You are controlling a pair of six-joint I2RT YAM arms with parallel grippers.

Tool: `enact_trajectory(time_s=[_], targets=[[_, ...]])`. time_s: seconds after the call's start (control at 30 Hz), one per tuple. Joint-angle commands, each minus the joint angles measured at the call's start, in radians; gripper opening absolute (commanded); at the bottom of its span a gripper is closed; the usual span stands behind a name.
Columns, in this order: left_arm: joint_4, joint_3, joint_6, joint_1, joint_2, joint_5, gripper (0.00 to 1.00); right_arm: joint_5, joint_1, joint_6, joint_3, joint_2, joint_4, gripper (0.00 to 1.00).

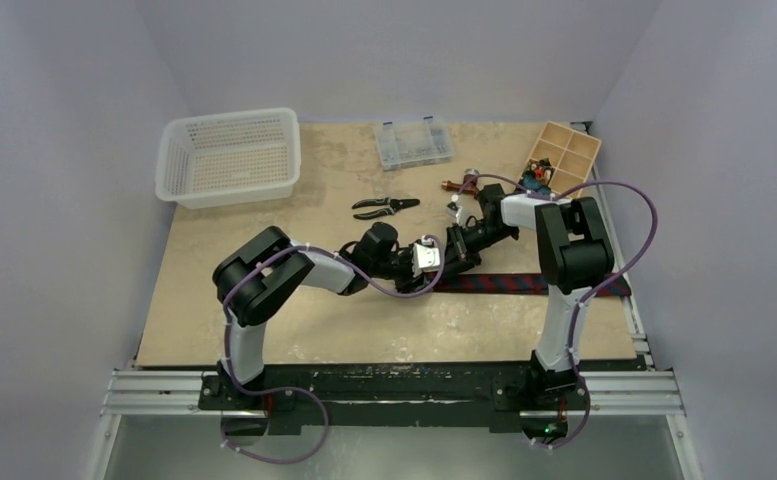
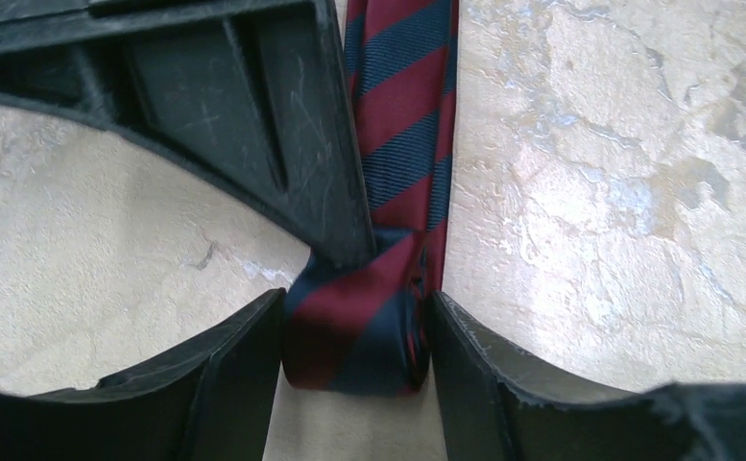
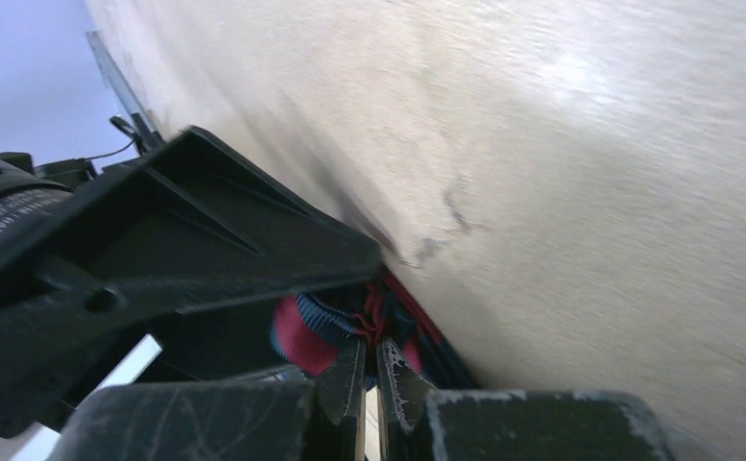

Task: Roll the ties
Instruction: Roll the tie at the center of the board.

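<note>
Where doubled at its end, red-and-navy striped tie (image 2: 402, 125), left gripper (image 2: 357, 305) opening and right gripper (image 3: 371, 353) clamped there.

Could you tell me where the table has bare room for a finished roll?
Free: the near strip between the tie and the front edge of the table; the patch between white basket and pliers. Crowded: the centre, where the left gripper and right gripper meet on the tie, and beside the wooden tray.

The bench (image 1: 364, 330) is being occupied by a basket (image 1: 229, 155), clear box (image 1: 414, 143), pliers (image 1: 384, 206) and wooden tray (image 1: 564, 155); a tie (image 1: 524, 284) is being rolled up.
</note>
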Motion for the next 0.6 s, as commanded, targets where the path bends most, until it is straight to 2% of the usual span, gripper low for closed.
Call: enact_trajectory(time_s=[0.0, 0.17, 0.33, 0.4, 0.57], targets=[[0.001, -0.053, -0.036, 0.021, 0.04, 0.103, 0.57, 0.191, -0.015, -0.084, -0.002, 0.039, -0.01, 0.0], [0.056, 0.001, -0.085, 0.02, 0.084, 0.165, 0.6, 0.233, -0.018, -0.1, -0.002, 0.04, -0.005, 0.0], [0.071, 0.048, -0.139, 0.017, 0.122, 0.191, 0.6, 0.261, -0.017, -0.112, -0.022, 0.004, 0.019, 0.0], [0.068, 0.062, -0.157, 0.013, 0.129, 0.188, 0.57, 0.262, -0.017, -0.119, -0.028, -0.007, 0.025, 0.0], [0.034, 0.052, -0.189, 0.013, 0.126, 0.149, 0.44, 0.258, -0.017, -0.134, -0.034, -0.027, 0.039, 0.0]])
